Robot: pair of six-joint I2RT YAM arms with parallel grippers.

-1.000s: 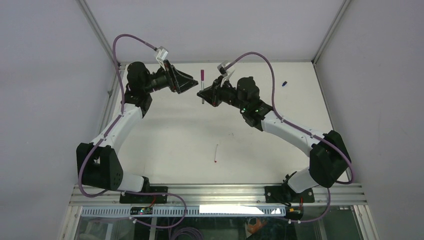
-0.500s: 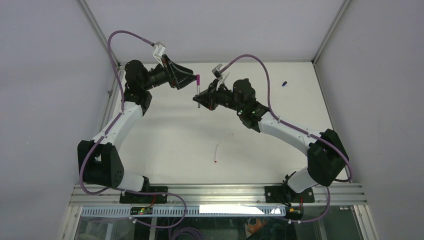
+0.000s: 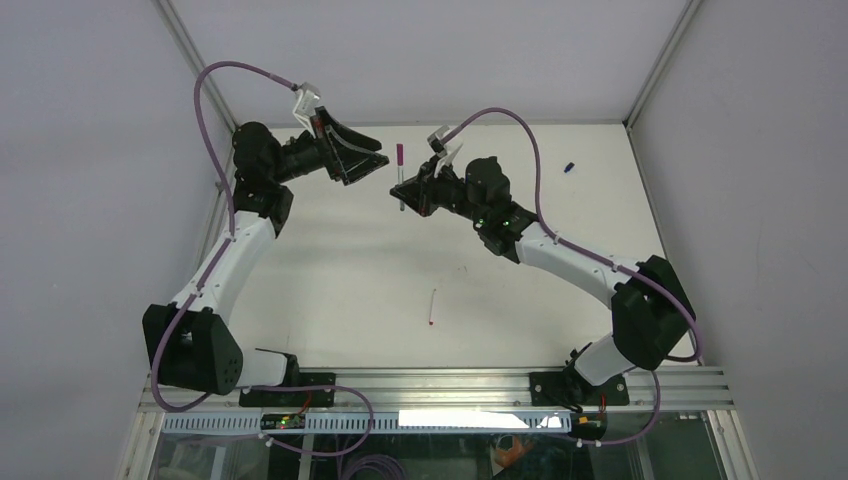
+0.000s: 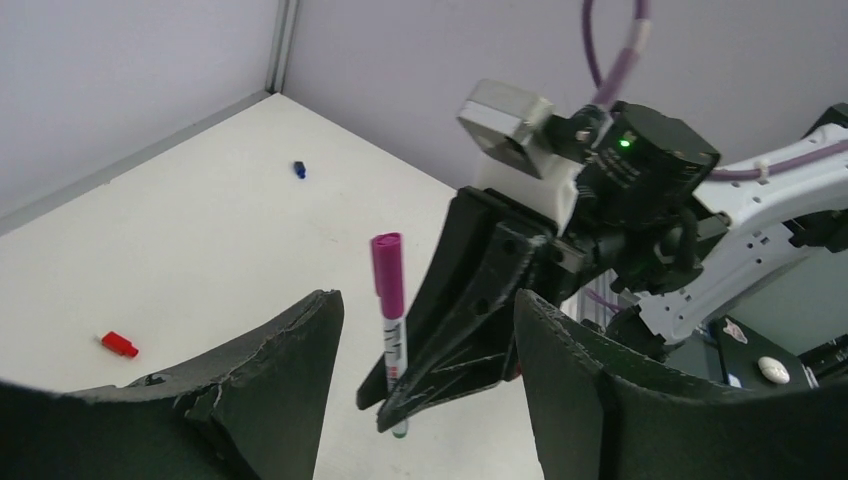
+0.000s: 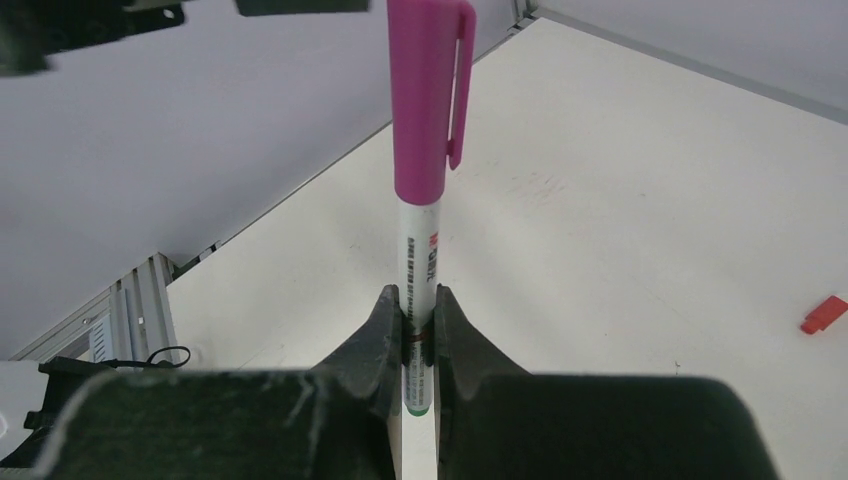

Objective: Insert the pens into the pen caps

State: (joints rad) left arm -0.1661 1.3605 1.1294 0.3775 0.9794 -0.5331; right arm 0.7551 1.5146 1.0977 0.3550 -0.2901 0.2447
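My right gripper is shut on the lower half of a white pen, held upright above the back of the table. A magenta cap sits on the pen's upper end. My left gripper faces it with its jaws open and nothing between them; the capped pen stands just beyond its fingertips. A second pen with a red tip lies on the table in the middle. A blue cap and a red cap lie loose on the table.
Grey walls close in the white table at the back and on both sides. An aluminium rail with both arm bases runs along the near edge. Purple cables loop above each wrist.
The right gripper has barely moved the capped pen. The left arm's elbow has swung left and its wrist has lifted, with its open fingertips still near the magenta cap.
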